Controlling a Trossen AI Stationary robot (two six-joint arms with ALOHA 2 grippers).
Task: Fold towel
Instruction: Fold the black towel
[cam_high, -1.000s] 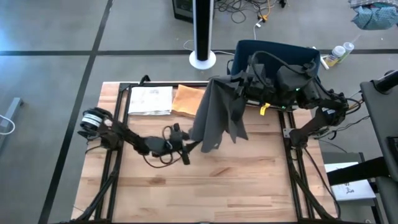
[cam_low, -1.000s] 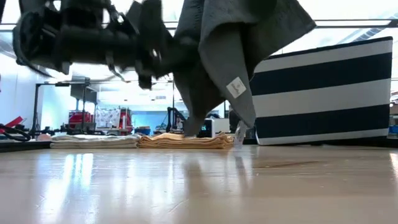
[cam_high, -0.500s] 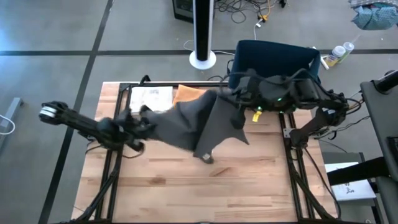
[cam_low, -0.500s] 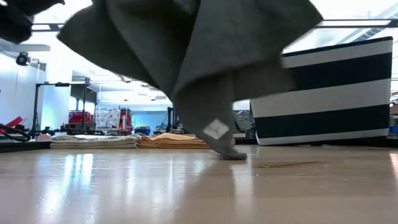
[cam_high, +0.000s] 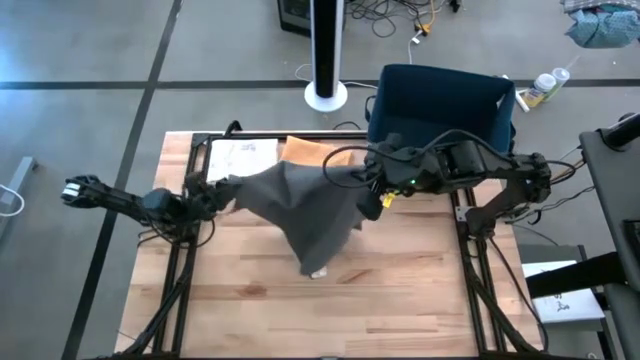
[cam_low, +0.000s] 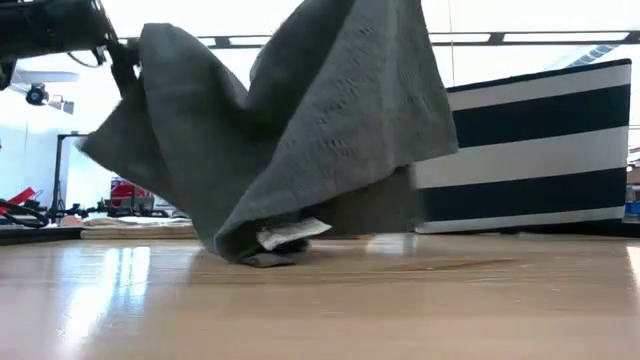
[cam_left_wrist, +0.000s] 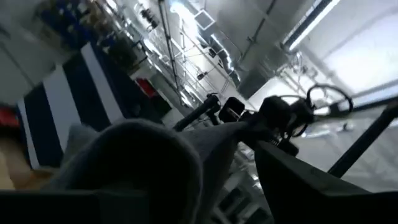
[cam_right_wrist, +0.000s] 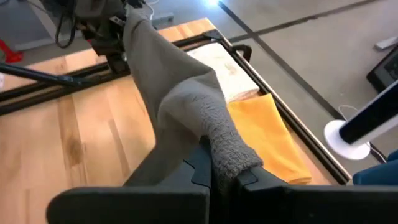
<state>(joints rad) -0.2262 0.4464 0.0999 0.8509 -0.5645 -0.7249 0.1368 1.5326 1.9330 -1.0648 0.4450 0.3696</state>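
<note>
Lowered since a moment ago, the dark grey woven towel (cam_high: 300, 205) hangs between both grippers, its bottom fold touching the wooden table (cam_high: 400, 300) mid-surface. Left gripper (cam_high: 215, 192) near the left edge is part open, holding the towel, and right gripper (cam_high: 368, 180) near the far edge pinches a corner; the near half lies bare.

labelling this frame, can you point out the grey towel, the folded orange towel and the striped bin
grey towel (cam_high: 305, 210), high view, middle of the spread cloth.
folded orange towel (cam_right_wrist: 277, 134), right wrist view, its flat top.
striped bin (cam_low: 540, 150), low view, its near side wall.
</note>
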